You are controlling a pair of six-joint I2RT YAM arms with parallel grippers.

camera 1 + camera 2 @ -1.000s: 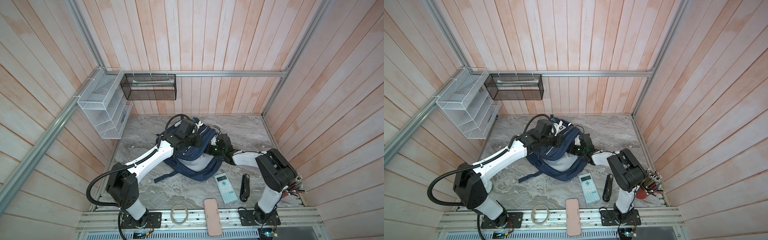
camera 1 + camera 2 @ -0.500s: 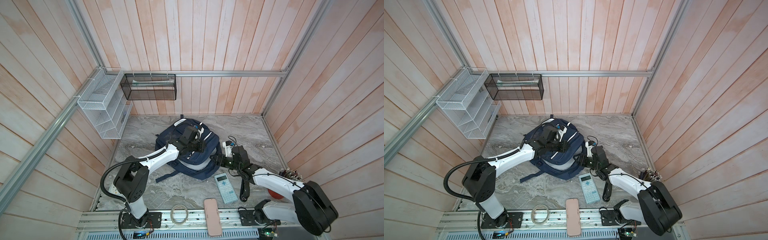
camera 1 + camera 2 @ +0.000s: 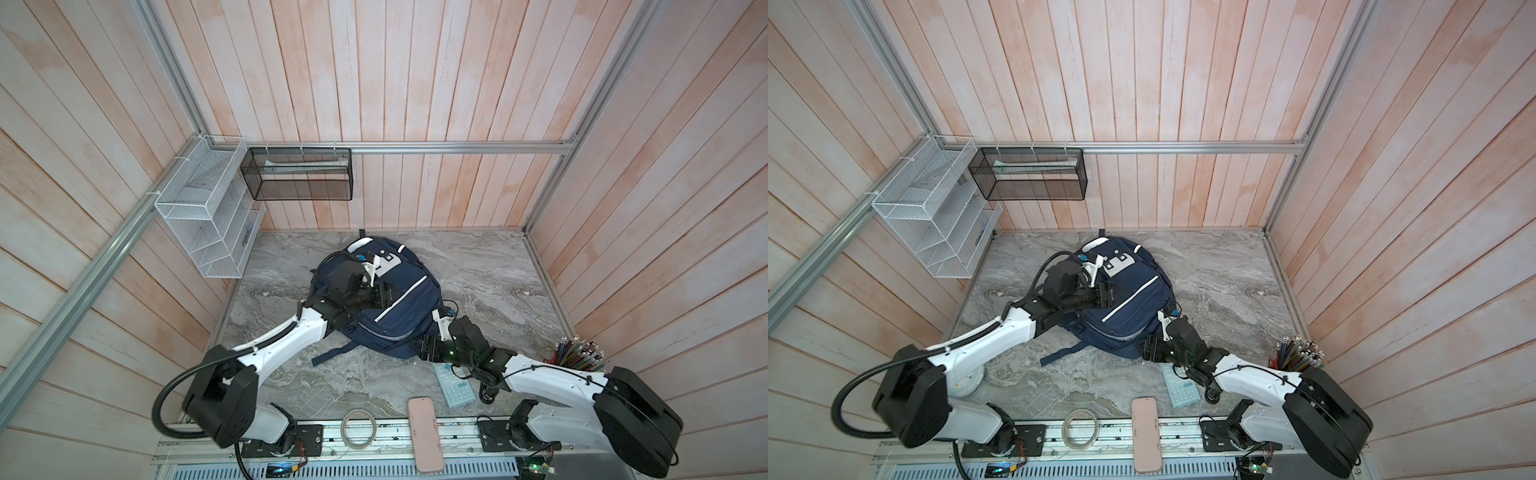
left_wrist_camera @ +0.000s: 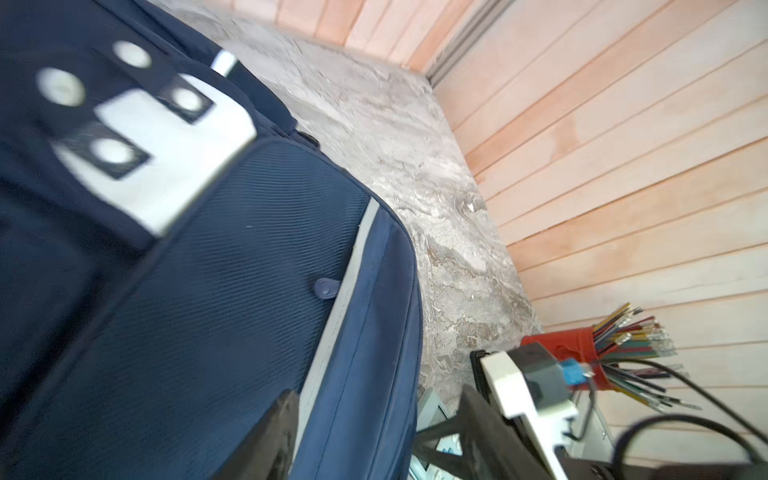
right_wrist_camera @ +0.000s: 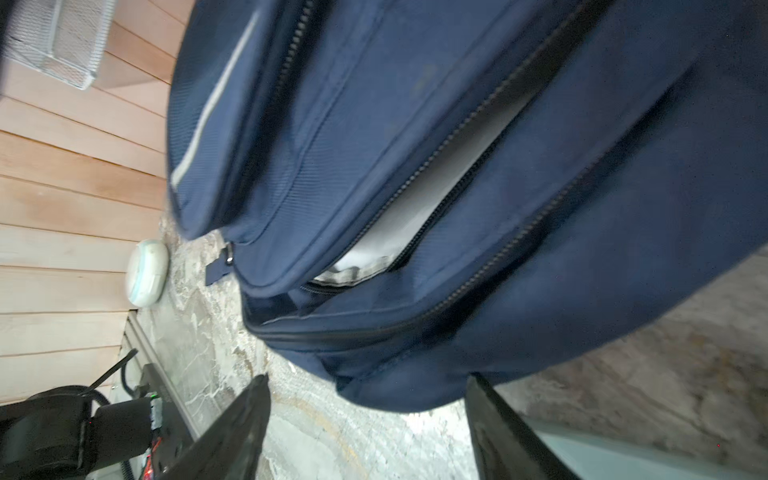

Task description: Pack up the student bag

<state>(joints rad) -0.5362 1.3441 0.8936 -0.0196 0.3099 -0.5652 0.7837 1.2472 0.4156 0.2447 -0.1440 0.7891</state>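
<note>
1. Marble-patterned table (image 3: 478, 266), grey, walled by pale wooden planks on three sides; bears the loose items below except the pink case and the tape ring
2. Student bag (image 3: 399, 316) (image 3: 1133, 309), navy fabric with white stripes and white patches; lies flat near the middle of the table, patches toward the back wall, one strap trailing toward the front. In the right wrist view a zipped pocket of the bag (image 5: 415, 124) gapes, with something white inside that cannot be identified
3. Left gripper (image 3: 382, 296) (image 3: 1106, 296), on the white-and-black arm; poised over the bag's front panel. In the left wrist view its jaws stand apart above the fabric (image 4: 380, 395), clasping nothing
4. Right gripper (image 3: 419, 347) (image 3: 1148, 348); sits low, just beside the bag's near right corner. In the right wrist view the jaws are spread wide (image 5: 365, 380) with the bag's edge ahead of them, nothing gripped
5. White wire rack (image 3: 203, 224) (image 3: 930, 220), fixed to the left wall
6. Black mesh basket (image 3: 299, 174) (image 3: 1030, 174), hung on the back wall rail
7. Red cup of coloured pencils (image 3: 577, 353) (image 4: 573, 349), at the right wall
8. Pink case (image 3: 424, 434) (image 3: 1146, 434), oblong, lying across the front rail
9. Pale green calculator (image 3: 455, 384) (image 3: 1179, 388), just in front of the bag, partly under the right arm
10. Ring of clear tape (image 3: 359, 427) (image 3: 1079, 428), at the front edge
11. Round white case (image 5: 147, 272) (image 3: 971, 380), by the left wall
</note>
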